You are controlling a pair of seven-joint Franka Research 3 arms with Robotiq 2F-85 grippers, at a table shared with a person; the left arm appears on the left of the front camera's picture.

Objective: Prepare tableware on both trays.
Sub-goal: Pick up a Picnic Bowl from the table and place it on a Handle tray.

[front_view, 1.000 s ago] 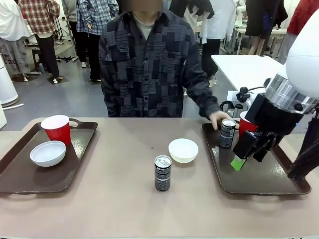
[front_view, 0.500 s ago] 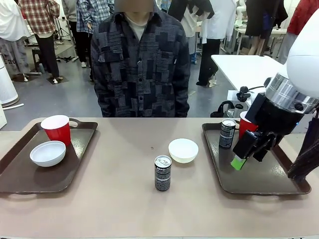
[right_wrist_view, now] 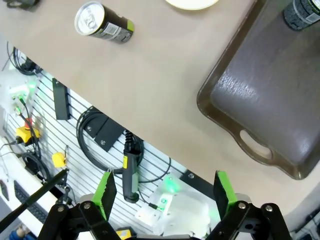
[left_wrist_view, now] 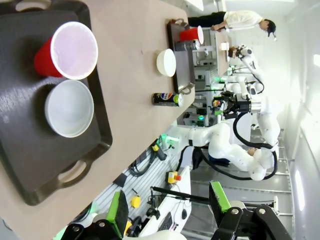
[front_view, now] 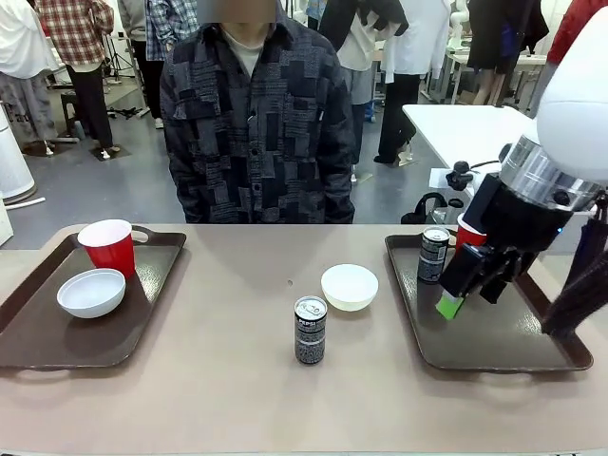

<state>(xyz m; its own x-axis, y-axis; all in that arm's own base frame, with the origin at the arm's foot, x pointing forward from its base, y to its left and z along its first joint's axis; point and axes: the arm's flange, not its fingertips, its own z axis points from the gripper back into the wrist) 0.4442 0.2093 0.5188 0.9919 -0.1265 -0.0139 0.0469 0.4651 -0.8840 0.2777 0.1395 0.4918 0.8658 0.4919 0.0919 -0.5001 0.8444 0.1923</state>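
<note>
A: Watching the right gripper (right_wrist_view: pixel 163 190): spread wide, holding nothing, hanging over the right tray (front_view: pixel 503 337). Same with the left gripper (left_wrist_view: pixel 167 205), fingers wide apart, empty, well clear of the left tray (front_view: pixel 38 337).

B: Counting up: left cup (front_view: pixel 109 247) and left bowl (front_view: pixel 91 292) on the left tray, right can (front_view: pixel 433 254) and half-hidden right cup (front_view: pixel 465 235) on the right tray. Leaves a loose bowl (front_view: pixel 349 286) and a loose can (front_view: pixel 310 330) on the bare table between.

A: Probably the loose bowl first, being nearest that open gripper. Best to drop straight onto the rim, one finger inside, one outside.

B: Agreed. Shallow, round, smooth and glossy, so apt to slip. Pinch low on the wall, lift level, clear the tray's raised rim before lowering.

A: Then the loose can: slim upright cylinder, hard metal by the look, easy to topple. Grip mid-body, squarely, keep upright.

B: Worth minding the right can when setting the bowl down. Dark brown, faintly shiny plastic on both trays, liable to skate if nudged.
</note>
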